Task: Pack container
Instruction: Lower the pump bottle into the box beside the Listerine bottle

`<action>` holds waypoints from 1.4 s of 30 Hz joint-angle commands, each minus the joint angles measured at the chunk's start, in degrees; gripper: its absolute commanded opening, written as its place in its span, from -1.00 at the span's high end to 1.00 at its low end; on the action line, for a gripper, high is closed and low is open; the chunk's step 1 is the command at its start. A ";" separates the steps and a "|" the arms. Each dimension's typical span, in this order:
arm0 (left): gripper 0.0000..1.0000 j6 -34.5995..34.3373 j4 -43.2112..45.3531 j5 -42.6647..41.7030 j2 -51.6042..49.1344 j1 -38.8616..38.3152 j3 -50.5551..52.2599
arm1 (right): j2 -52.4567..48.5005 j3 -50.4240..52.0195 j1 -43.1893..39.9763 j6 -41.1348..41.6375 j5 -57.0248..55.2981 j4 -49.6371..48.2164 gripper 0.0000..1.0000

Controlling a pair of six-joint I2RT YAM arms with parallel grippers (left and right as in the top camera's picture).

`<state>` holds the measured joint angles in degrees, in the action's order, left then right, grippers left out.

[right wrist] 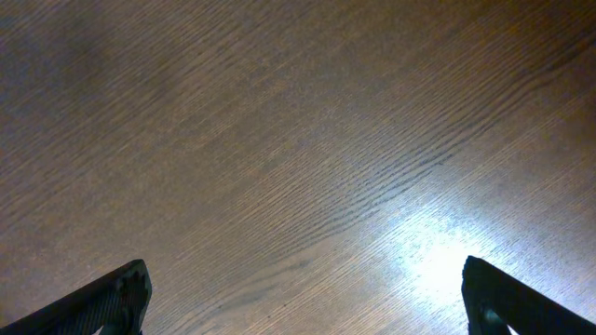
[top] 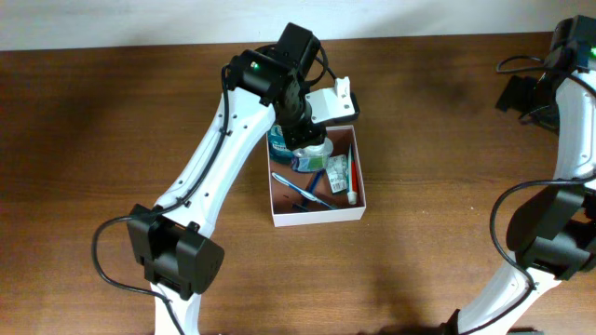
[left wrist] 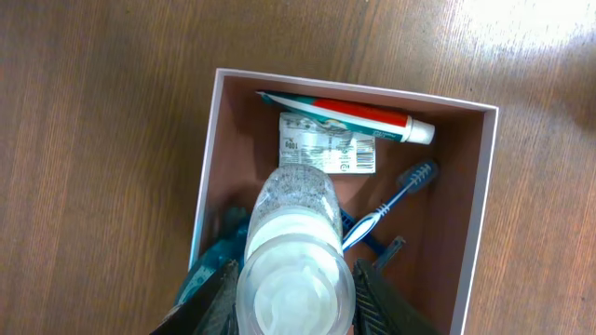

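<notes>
Overhead, the container (top: 317, 220) is seen around the middle of the table (top: 112, 121), and its far left corner is covered by the left arm, which is stretched in from the near left edge. Inside it, a toothpaste tube (top: 354, 182) is laid along the right wall, a printed sachet (top: 337, 173) is set just beside the tube, and a blue toothbrush (top: 304, 194) is laid slantwise across the reddish-brown floor. In the left wrist view, the left gripper (left wrist: 296, 300) is shown clamped on a clear bottle (left wrist: 296, 200) with a white end, one finger pressed against each side of that end. The bottle is held inside the outline of the container, its far end lying over the near edge of the sachet, while the toothbrush head is seen just beside it toward the opposite wall. Whether the bottle is touching the floor cannot be told. A teal object (left wrist: 219, 251) is partly seen beside one finger, close against the wall; what it is cannot be made out. In the right wrist view, the right gripper (right wrist: 303, 270) is shown with its fingers (right wrist: 116, 298) spread wide above plain wood grain. Overhead, the right arm is seen at the right edge of the table, well apart from the container.
</notes>
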<state>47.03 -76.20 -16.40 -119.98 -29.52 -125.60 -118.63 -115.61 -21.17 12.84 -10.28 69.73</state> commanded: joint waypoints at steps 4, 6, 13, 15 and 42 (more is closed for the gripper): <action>0.52 1.33 0.52 2.58 -1.64 0.11 -1.57 | 0.17 -0.31 0.13 -0.37 -0.70 -0.15 -0.97; 0.52 1.31 0.52 2.95 -1.64 0.22 -1.57 | 0.17 -0.31 0.13 -0.37 -0.70 -0.15 -0.97; 0.53 1.31 0.33 2.99 -1.64 1.36 -1.57 | 0.17 -0.31 0.13 -0.37 -0.70 -0.15 -0.97; 0.53 1.31 0.22 3.19 -1.64 1.86 -1.57 | 0.17 -0.31 0.13 -0.37 -0.70 -0.15 -0.97; 0.53 1.31 -1.88 4.24 -1.62 3.34 -1.57 | 0.17 -0.31 0.13 -0.37 -0.70 -0.15 -0.97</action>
<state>47.18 -78.08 -12.53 -122.06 -26.81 -125.60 -118.63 -115.61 -21.17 12.82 -10.28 69.76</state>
